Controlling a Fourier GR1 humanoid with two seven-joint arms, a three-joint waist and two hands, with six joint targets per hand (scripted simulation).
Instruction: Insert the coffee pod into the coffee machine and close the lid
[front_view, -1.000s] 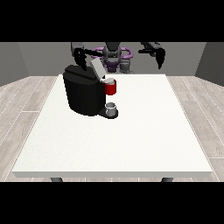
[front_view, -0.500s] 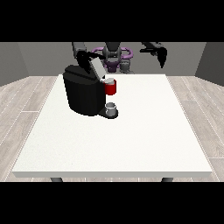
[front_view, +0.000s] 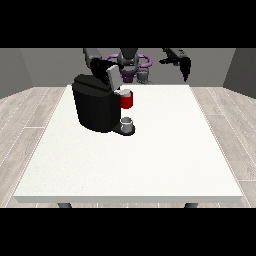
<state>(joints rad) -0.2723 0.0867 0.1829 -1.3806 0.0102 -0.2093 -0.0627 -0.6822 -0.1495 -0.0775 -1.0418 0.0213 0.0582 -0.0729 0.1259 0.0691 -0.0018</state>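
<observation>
Coffee machine (front_view: 95, 107) stands on the table (front_view: 150, 160) at about 10 o'clock from the table's centre, black body, lid (front_view: 113, 76) tilted up and open at its top. A red part (front_view: 126, 99) sits at the machine's front at 3 o'clock from its body; it may be the coffee pod sitting in the brew head, but I cannot tell for sure. A small grey cup (front_view: 127, 123) rests on the drip plate just below it, at 6 o'clock from the red part. Robot hand at the view's left (front_view: 98, 65) is behind the machine's top, near the raised lid, at 12 o'clock from the machine; whether it touches the lid, and how its fingers lie, cannot be told. Robot hand at the view's right (front_view: 185, 67) hangs raised above the far table edge, well apart from the machine, at about 2 o'clock from it, fingers pointing down and relaxed, holding nothing. Judgement: the pod step looks finished or nearly so, and lid closing is the step in hand. Next move calls for the hand by the lid to press it forward and down until it seats flat, without nudging the machine.
</observation>
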